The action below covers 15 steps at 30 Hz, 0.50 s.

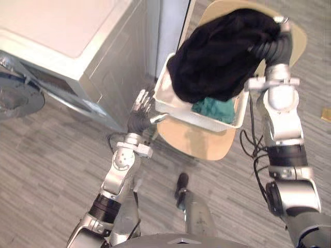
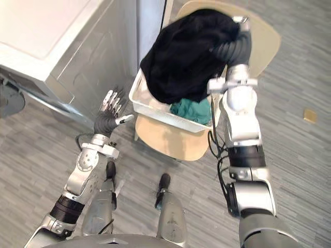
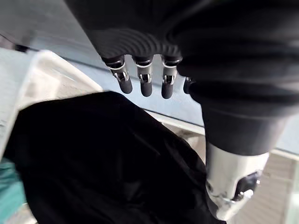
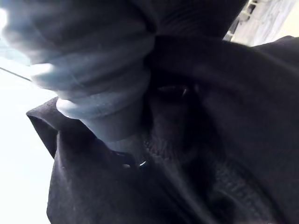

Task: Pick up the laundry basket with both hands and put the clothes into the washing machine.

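As left hand [image 1: 140, 107] hovers, basket [image 1: 182, 114] beside

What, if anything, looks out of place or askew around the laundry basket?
The black garment is heaped well above the white basket and bulges past its rim, covering most of a teal cloth. It is gripped by the right hand. The basket sits on a tan chair seat. No damage shows.

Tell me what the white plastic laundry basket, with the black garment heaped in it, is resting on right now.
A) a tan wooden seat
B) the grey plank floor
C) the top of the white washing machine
A: the white plastic laundry basket sits on the tan wooden seat, whose rounded edge shows under the basket's near wall.
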Available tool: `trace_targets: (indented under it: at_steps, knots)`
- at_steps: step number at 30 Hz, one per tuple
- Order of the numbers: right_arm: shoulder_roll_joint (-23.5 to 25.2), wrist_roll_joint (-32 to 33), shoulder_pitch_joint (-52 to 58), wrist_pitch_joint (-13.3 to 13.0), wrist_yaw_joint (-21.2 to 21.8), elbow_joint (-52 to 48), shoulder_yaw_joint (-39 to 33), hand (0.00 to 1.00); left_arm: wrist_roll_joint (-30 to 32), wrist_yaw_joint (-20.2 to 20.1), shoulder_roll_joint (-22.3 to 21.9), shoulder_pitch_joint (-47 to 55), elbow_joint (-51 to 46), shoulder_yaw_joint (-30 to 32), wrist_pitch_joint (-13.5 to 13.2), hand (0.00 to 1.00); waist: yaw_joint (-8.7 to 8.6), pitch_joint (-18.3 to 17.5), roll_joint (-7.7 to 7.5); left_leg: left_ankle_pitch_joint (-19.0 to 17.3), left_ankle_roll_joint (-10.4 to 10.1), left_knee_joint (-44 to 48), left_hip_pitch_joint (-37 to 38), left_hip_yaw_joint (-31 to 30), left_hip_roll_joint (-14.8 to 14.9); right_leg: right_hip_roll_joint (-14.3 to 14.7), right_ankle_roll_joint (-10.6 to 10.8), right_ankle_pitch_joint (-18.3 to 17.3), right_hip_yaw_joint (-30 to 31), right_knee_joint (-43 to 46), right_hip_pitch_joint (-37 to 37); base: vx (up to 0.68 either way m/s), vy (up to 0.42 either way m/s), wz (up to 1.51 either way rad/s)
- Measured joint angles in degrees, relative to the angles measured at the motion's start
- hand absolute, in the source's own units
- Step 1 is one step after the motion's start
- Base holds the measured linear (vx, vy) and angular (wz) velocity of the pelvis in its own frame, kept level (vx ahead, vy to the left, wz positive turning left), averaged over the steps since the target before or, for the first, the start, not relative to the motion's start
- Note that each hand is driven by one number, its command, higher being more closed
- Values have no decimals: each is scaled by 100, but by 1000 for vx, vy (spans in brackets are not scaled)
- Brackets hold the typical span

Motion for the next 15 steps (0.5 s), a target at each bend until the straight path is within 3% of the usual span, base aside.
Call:
trace_targets:
  at_steps: [3, 7, 15]
  knots:
    - [-2, 136, 310, -154, 414, -608, 60, 100, 458, -127, 260, -392, 52, -375, -2, 0, -154, -291, -37, 6, -3, -151, 145, 125, -6, 6, 25, 20, 68, -81, 41, 83, -11, -13]
    - [-107, 729, 310, -349, 702, -1046, 313, 100, 1076, -208, 319, -1183, 728, -710, -14, 0, -265, -318, -63, 6, -2, -158, 210, 172, -7, 26, 40, 104, 149, -190, 118, 23, -9, -8]
    - [-316, 1479, -318, -372, 719, -1182, 736, 100, 286, -323, 378, -2133, 1653, -1147, 238, 0, -354, -286, -117, 114, 61, -141, -157, 326, 2, 87, 56, 415, 326, -441, -269, -43, -19, -13]
